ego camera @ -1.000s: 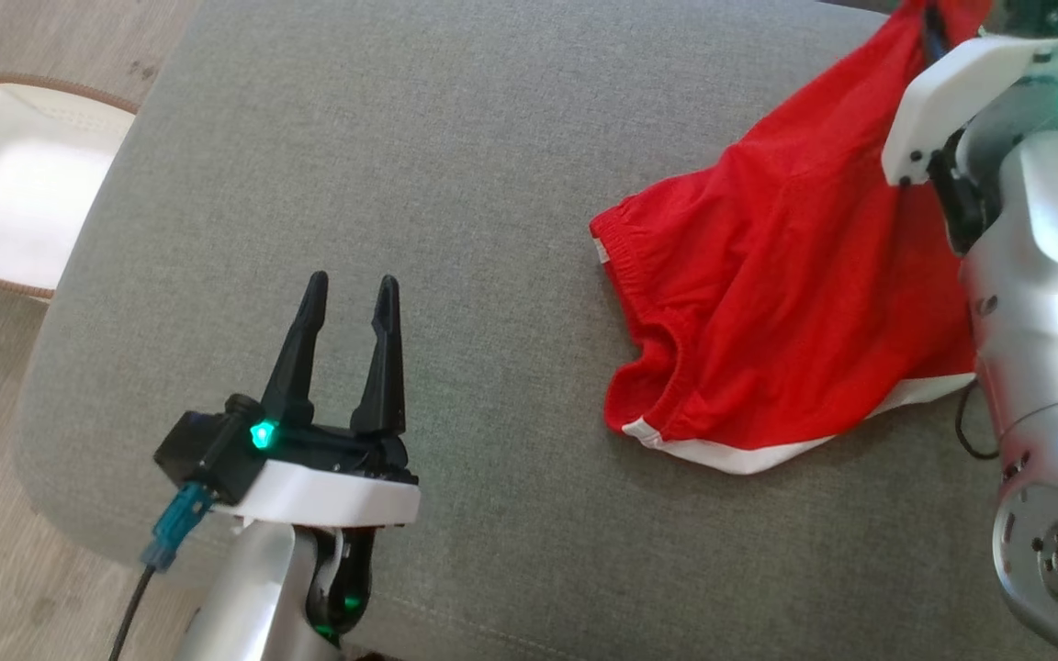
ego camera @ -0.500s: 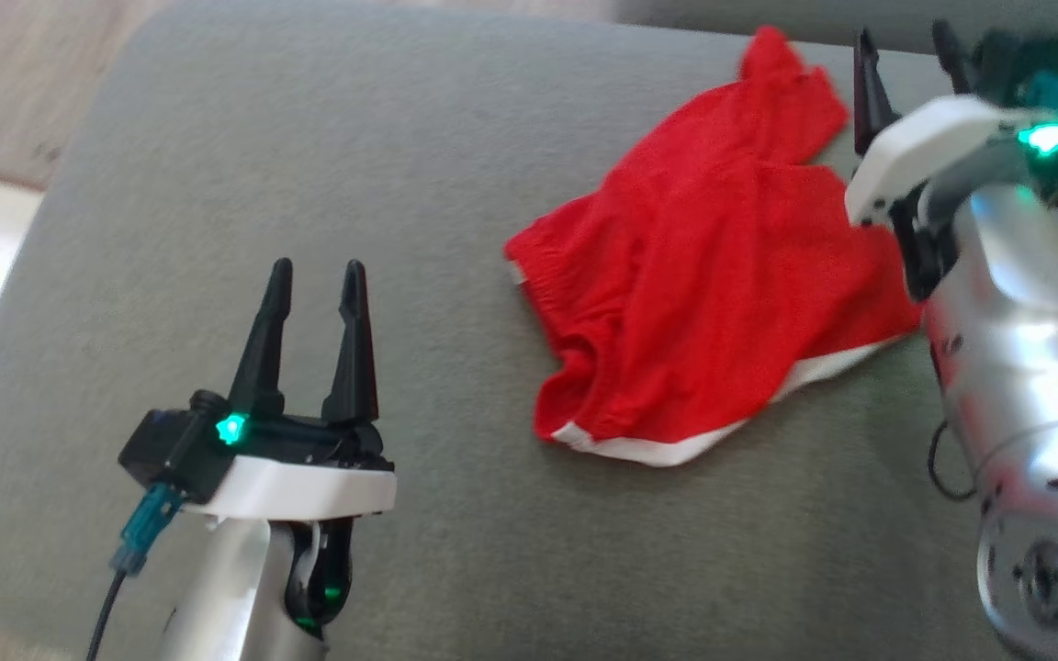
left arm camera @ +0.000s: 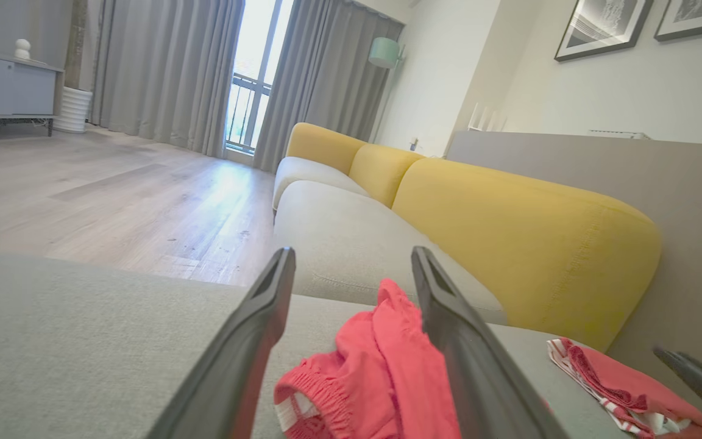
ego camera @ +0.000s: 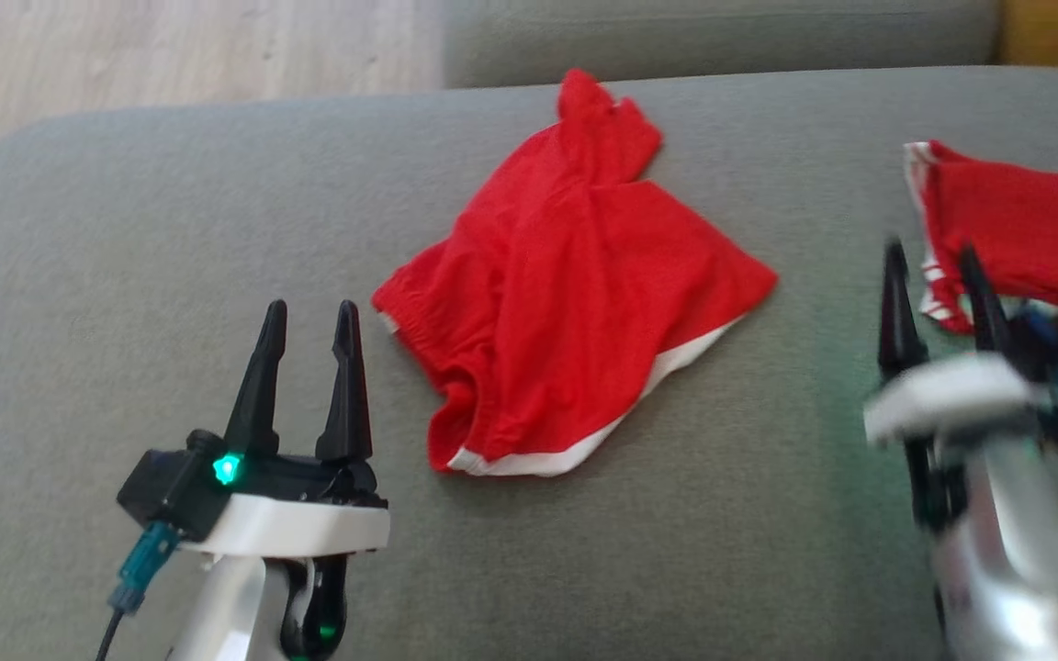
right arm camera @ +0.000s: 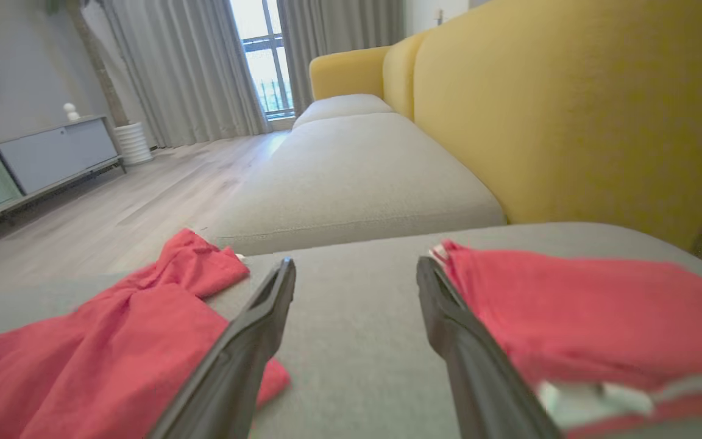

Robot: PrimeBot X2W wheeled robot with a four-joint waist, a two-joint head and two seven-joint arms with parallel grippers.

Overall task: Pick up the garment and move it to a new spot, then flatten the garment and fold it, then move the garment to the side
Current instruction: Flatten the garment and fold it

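Note:
A crumpled red garment (ego camera: 566,303) with a white hem lies in the middle of the grey sofa cushion (ego camera: 171,229). My left gripper (ego camera: 309,308) stands open just left of it, fingers pointing toward the cushion's far edge, and holds nothing. In the left wrist view the garment (left arm camera: 381,366) shows between the spread fingers of that gripper (left arm camera: 351,251). My right gripper (ego camera: 929,250), blurred, is open and empty at the lower right, apart from the garment. In the right wrist view the garment (right arm camera: 101,341) lies left of the open right gripper (right arm camera: 356,261).
A second red garment with white stripes (ego camera: 1016,229) lies folded at the cushion's right, just beyond my right gripper's fingertips. Another grey seat (right arm camera: 351,177) and a yellow backrest (right arm camera: 570,103) lie beyond. Wooden floor (ego camera: 171,46) lies past the cushion's left edge.
My right gripper has opened, let go of the garment and drawn back to the lower right. The garment now lies loose on the cushion. The head camera has shifted; the left gripper has moved too.

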